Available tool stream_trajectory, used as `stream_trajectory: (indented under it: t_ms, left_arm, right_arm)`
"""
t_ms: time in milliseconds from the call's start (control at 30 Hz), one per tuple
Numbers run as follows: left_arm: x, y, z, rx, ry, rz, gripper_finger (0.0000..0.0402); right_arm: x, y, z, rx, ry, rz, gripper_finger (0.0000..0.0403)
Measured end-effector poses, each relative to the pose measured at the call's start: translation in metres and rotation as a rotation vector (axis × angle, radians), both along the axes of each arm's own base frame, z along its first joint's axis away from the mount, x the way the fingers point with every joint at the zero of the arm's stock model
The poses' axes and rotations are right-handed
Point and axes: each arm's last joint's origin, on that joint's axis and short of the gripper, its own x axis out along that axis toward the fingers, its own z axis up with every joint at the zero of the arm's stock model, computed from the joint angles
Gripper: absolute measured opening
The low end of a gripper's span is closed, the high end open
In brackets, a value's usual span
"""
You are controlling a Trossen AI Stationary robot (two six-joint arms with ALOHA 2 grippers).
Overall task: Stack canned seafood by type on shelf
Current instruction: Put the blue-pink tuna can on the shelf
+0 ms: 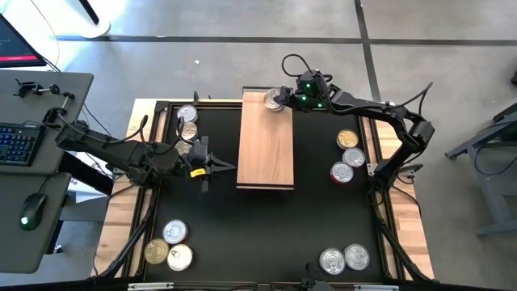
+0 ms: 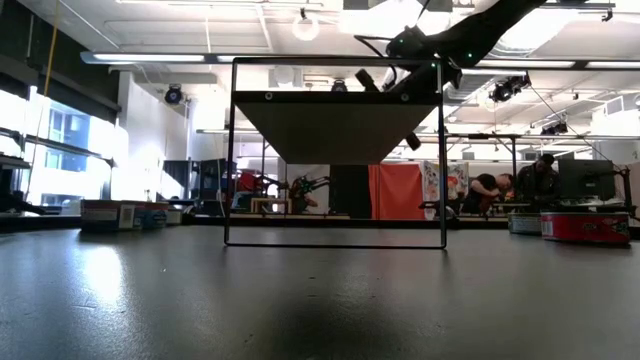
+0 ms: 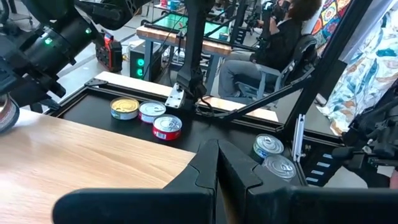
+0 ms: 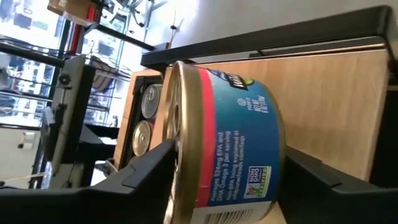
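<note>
The right gripper (image 1: 279,99) reaches over the far end of the shelf (image 1: 266,153), the light-brown wooden board lying lengthwise in the middle of the black table (image 1: 266,226). Between its two dark fingers (image 4: 146,167) sits a teal-and-red tin (image 4: 227,149), its label side turned toward the wrist camera and its gold-rimmed lid facing away from the board; the fingers flank the tin on both sides, close against its walls, though whether they press it or stand just clear cannot be told. From above, this tin lies at the shelf's far edge, near its far right corner. The left gripper (image 1: 220,167) hovers just off the shelf's left long edge, near the middle of the table, its fingers drawn together to a point with nothing between them. The other tins are spread around the table: a cluster (image 1: 187,121) at the far left corner, three (image 1: 170,245) by the near left corner, two (image 1: 344,259) by the near right corner, and a gold tin (image 1: 347,139), a silver tin (image 1: 353,157) and a red-sided tin (image 1: 342,173) in a row along the right edge, well apart from the shelf. In the room beyond the table a person (image 3: 283,37) sits at a desk.
</note>
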Motion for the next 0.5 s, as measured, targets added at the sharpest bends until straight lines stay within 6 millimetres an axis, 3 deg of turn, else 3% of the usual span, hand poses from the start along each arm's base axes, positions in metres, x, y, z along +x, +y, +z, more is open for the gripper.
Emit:
stream_trajectory:
  t_ms: [267,500]
  left_arm:
    - [0.000,0.000,0.000,0.001,0.000,0.001,0.0000]
    - [-0.005,0.002,0.000,0.009,0.023,0.002,0.0000]
  right_arm:
    - [-0.003,-0.003,0.001,-0.006,-0.003,0.037,0.0308]
    - [-0.015,-0.002,0.007,-0.031,0.046,0.078,0.0323]
